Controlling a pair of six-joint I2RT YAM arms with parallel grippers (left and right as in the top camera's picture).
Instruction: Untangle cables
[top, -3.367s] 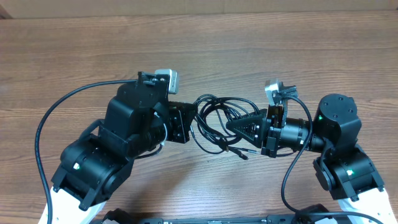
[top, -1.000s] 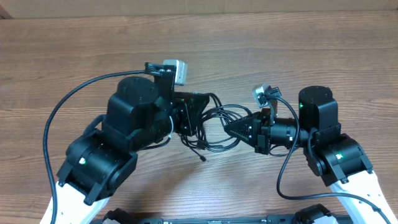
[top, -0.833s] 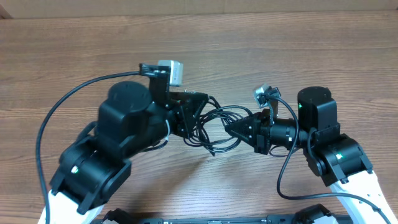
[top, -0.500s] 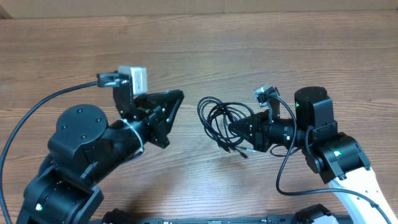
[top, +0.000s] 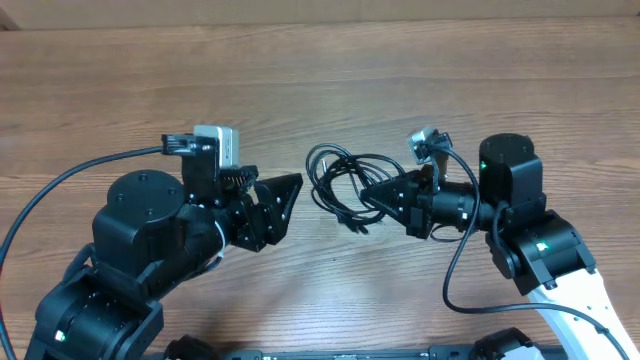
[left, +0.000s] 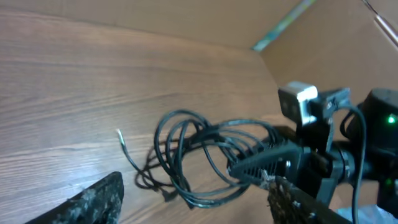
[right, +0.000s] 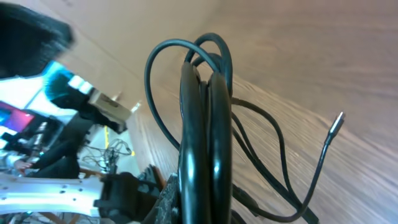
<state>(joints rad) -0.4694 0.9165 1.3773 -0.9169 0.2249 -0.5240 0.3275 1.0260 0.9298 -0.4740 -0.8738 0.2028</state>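
The cables (top: 338, 178) are a tangle of thin black loops held above the wooden table (top: 420, 80), midway between the two arms. My right gripper (top: 372, 193) is shut on the bundle's right side. In the right wrist view the gripped cables (right: 205, 112) rise as thick loops from between my right gripper's (right: 208, 208) jaws, and one free plug end (right: 336, 124) sticks out to the right. My left gripper (top: 287, 205) stands open just left of the tangle, touching nothing. In the left wrist view the cables (left: 186, 155) lie ahead of my left gripper (left: 193, 211), between its spread fingertips (left: 93, 199).
The left arm's thick black wire (top: 55, 190) arcs over the table's left side. The right arm's wire (top: 455, 275) loops down near the front edge. A cardboard wall (left: 323, 43) stands beyond the table at the back right.
My left gripper has let go of the cables, opened and drawn back to the left. The right gripper has kept its grip, and the bundle has shifted slightly.
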